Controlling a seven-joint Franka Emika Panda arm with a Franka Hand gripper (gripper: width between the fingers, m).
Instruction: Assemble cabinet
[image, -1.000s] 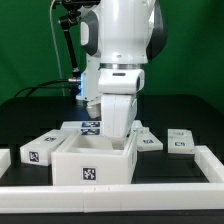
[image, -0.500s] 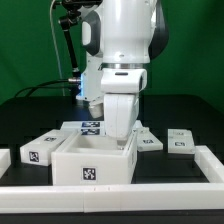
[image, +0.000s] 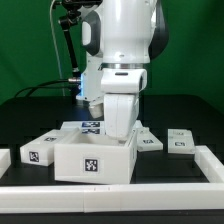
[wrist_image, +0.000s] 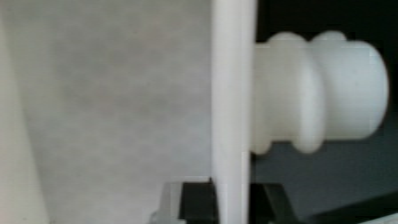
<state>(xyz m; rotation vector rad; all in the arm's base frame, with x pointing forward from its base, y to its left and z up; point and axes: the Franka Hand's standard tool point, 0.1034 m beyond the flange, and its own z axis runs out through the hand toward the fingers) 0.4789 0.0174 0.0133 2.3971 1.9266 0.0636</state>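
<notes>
The cabinet body (image: 95, 160), a white open box with a black-and-white tag on its front face, stands at the front middle of the table. My gripper (image: 118, 132) reaches down into it from above, and its fingertips are hidden behind the box's rim. In the wrist view my gripper (wrist_image: 228, 205) is shut on the body's thin upright wall (wrist_image: 228, 100), with one dark finger (wrist_image: 196, 203) on each side of it. A ribbed round white part (wrist_image: 317, 90) sticks out from the wall's far side.
Small tagged white blocks lie at the exterior view's left (image: 38, 150), right (image: 181, 141) and just right of the body (image: 148, 140). The marker board (image: 88, 126) lies behind the body. Long white border rails run along the front (image: 120, 195) and right (image: 212, 160).
The cabinet body's front face and its tag have risen slightly and now look a little larger. The arm has hardly moved.
</notes>
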